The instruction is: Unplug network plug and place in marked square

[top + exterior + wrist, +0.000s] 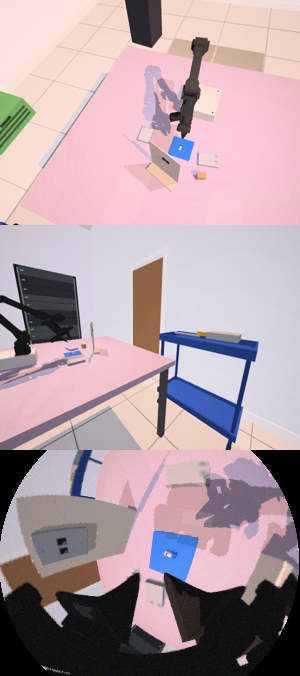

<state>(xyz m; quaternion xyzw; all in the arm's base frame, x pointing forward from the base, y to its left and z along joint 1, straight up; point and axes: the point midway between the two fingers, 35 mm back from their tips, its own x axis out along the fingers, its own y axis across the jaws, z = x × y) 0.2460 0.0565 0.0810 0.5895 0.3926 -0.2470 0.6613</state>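
The small white plug [180, 148] [73, 353] [170, 554] lies on the blue marked square [187, 154] [77, 352] [175, 570], near its middle and well inside its edges. The upright grey panel [154, 154] [92, 337] [112, 515] stands on its tan foot, and its two dark socket openings [165, 160] [62, 545] show no plug in them. My gripper [183, 137] [67, 338] [151, 575] is open, with nothing between its fingertips. It hangs in the air above the table, back from the plug and apart from it.
A flat grey plate [145, 134] [75, 361] [187, 474] lies on one side of the square, and another [208, 160] [72, 348] [155, 593] on the other. A small orange block [201, 175] [83, 346] lies beyond the second plate. The arm's pale base [208, 102] [22, 362] is behind.
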